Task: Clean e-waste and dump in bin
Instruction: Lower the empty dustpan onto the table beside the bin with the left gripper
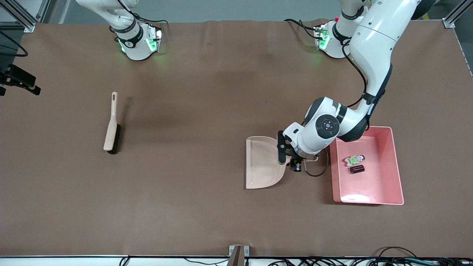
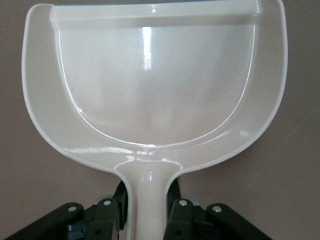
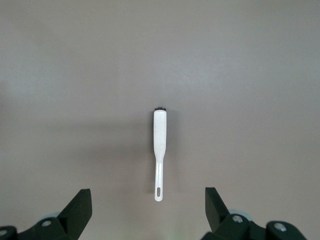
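The pink bin stands toward the left arm's end of the table. In it lie the e-waste pieces: the white component with green marks and the dark maroon cylinder. The beige dustpan is held a little above the table beside the bin, empty. My left gripper is low between dustpan and bin, shut on the dustpan's handle; the left wrist view shows the empty pan with my left gripper round the handle. My right gripper is open and empty, high over the brush.
A beige brush with dark bristles lies on the brown table toward the right arm's end; it also shows in the right wrist view. A cable loops from the left wrist beside the bin.
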You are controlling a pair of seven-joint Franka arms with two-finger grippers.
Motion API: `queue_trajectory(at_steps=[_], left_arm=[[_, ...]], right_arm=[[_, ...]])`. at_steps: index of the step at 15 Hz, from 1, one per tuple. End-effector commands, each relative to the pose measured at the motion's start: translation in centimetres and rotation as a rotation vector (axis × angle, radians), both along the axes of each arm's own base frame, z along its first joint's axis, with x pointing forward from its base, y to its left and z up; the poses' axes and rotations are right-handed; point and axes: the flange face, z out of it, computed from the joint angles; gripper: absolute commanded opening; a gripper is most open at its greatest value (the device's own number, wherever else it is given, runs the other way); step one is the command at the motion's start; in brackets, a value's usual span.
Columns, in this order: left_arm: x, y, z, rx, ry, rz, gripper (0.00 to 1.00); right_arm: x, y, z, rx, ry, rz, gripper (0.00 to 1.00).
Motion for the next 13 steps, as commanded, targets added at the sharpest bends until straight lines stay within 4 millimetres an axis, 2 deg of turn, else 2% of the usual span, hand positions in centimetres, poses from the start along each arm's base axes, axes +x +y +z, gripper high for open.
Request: queue_trajectory(at_steps=[1, 9, 13], left_arm=[[-0.2, -0.8, -0.1, -0.002, -0.022, -0.018, 0.04], [-0.8, -1.4, -1.1, -0.008, -0.001, -0.008, 0.06], [-1.0, -1.9, -1.0, -0.007, -0.004, -0.02, 0.13]], right_arm=[[0.2, 0.2, 0.4, 0.016, -0.01, -0.011, 1.0], [0.2, 0.1, 0.4, 0.017, -0.007, -0.012, 1.0], [0.2, 0.3, 0.4, 0.019, -0.009, -0.009, 1.0]])
